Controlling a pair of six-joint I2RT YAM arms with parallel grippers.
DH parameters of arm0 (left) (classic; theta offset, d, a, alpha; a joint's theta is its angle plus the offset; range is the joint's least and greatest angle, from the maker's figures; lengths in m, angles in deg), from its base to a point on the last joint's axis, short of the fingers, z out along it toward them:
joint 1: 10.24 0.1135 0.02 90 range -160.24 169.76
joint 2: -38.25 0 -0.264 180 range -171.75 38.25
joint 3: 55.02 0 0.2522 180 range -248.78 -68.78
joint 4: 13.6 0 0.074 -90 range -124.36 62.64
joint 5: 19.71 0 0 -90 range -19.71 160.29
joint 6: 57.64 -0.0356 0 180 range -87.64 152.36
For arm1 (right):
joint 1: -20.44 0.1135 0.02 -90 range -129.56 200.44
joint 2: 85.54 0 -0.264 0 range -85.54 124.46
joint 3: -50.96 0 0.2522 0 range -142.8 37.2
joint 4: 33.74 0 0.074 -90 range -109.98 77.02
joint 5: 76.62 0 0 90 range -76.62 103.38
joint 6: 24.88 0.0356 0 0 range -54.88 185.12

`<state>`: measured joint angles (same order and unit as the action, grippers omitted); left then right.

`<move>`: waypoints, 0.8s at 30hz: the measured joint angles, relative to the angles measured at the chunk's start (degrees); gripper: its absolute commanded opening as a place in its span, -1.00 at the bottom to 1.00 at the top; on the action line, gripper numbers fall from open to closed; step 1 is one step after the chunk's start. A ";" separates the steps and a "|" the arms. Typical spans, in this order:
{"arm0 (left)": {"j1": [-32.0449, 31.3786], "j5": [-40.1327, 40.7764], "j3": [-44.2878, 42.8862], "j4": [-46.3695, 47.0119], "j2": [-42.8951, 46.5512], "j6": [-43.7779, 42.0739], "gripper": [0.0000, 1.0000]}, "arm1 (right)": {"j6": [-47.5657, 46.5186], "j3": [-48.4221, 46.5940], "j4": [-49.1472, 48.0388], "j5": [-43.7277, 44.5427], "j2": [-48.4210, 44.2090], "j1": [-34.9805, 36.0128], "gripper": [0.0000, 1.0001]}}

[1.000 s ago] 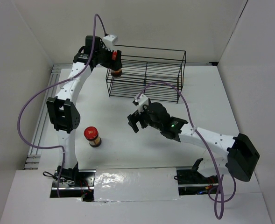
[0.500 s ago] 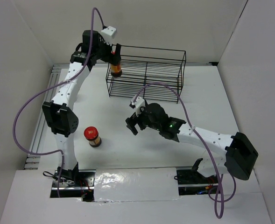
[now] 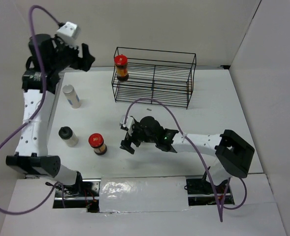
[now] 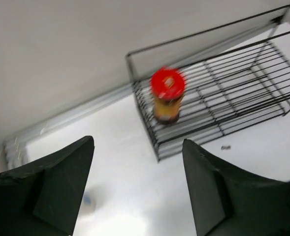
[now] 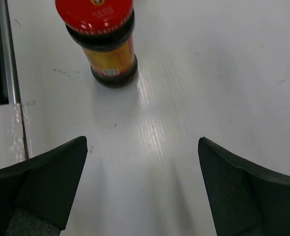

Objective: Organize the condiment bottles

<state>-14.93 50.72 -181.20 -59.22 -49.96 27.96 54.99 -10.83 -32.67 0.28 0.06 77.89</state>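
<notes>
A moment ago the left arm was at the far left end of the wire rack [image 3: 154, 84] with a brown red-lidded jar [image 3: 120, 67] in its grip. Now that jar stands by itself inside the rack, upright at its left end. The arm has swung up and away to the far left corner. Its left fingers [image 4: 61, 182] are apart with nothing between them (the wrist view is a little smeared, but the gap is plainly empty). I take that as one bottle put away and the left arm free for another.

The rack holds only that jar, as far as I can see, and the rest of its shelf is bare wire.

Three bottles are out on the table [image 3: 218, 113], all on the left half. The white bottle [image 3: 72, 96] is furthest back, just beside the left arm. The black-capped bottle [image 3: 68, 136] is nearer, and the second red-lidded jar [image 3: 98, 144] stands just to its right.

The right arm has slid left and nearer, toward that second jar. Its right fingers [image 5: 233, 191] are spread wide and empty, aimed at the jar but not touching it. My guess is that this one is next.
</notes>
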 measured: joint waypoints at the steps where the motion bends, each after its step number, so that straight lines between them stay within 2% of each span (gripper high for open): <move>1: 2.47 -0.13 2.56 -0.70 2.51 -0.04 0.79 | 0.02 0.24 -2.36 -0.33 0.79 0.46 1.00; 7: 15.82 -0.83 19.39 -4.74 13.97 -0.07 0.85 | 0.57 0.37 -15.69 -2.84 7.58 2.82 1.00; 11: 22.53 -2.29 27.12 -7.82 17.97 -0.13 0.87 | 1.20 -2.16 -21.51 -7.15 16.57 3.76 1.00; 15: 25.16 -2.71 29.73 -9.05 20.57 -0.20 0.87 | 1.60 -5.75 -23.74 -9.25 23.34 4.46 1.00; 24: 25.94 -3.91 30.97 -9.27 22.73 0.13 0.89 | 2.91 -16.92 -28.89 -10.93 33.03 4.92 1.00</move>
<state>11.02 46.81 -150.23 -68.49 -27.23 28.09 57.90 -27.75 -61.57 -10.65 33.08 82.81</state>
